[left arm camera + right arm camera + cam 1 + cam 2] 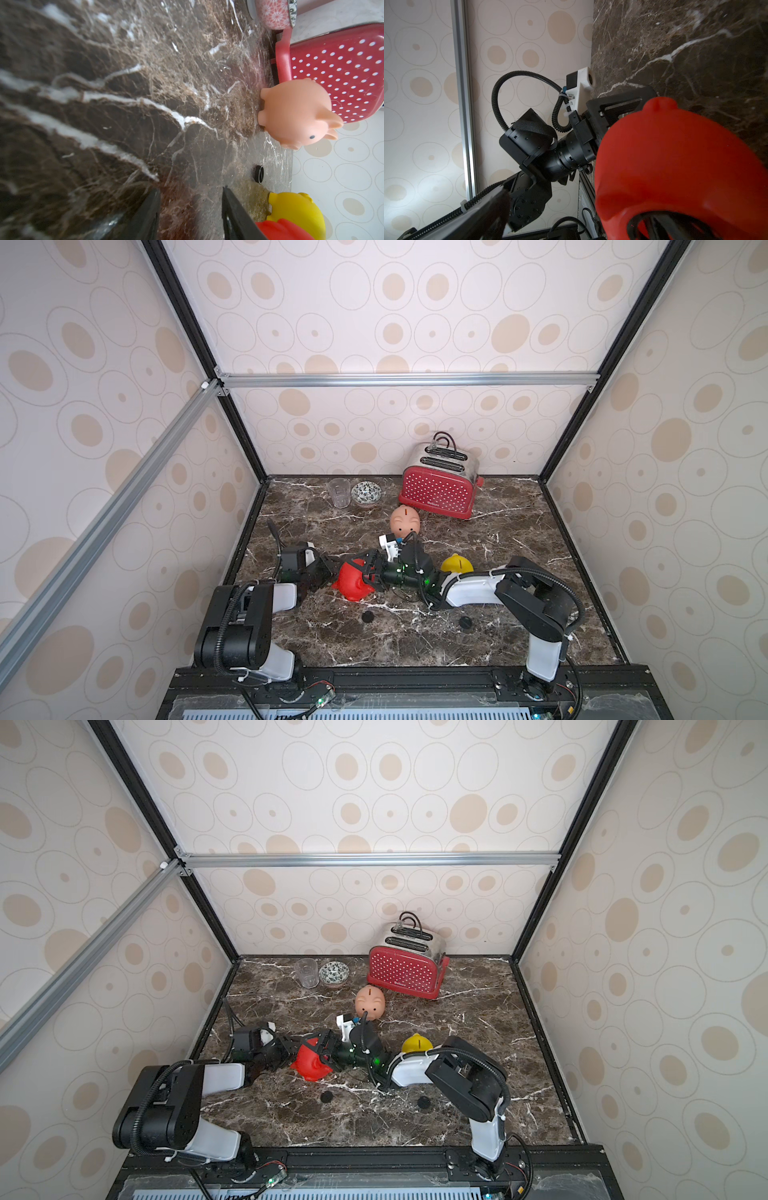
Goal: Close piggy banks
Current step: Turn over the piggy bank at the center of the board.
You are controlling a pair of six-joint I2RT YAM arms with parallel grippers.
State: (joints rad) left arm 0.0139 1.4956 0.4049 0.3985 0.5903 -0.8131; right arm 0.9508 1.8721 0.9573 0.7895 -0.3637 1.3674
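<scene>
The red piggy bank (353, 583) (309, 1065) lies tilted on the marble table between my two grippers. My right gripper (368, 572) (575, 207) is open, with one finger inside the red pig's (675, 166) round belly hole and the other standing free. My left gripper (332, 568) (191, 190) is open over bare marble, one finger beside the red pig (284, 230). The pale pink piggy bank (405, 522) (295, 116) stands upright behind them. The yellow piggy bank (456, 564) (299, 209) sits behind my right forearm. Two black round caps (368, 617) (465, 621) lie near the front.
A red dotted toaster (438, 493) stands at the back, just behind the pink pig. A clear glass (338, 492) and a patterned bowl (365, 493) sit at the back left. Patterned walls close the table (519, 531) on three sides.
</scene>
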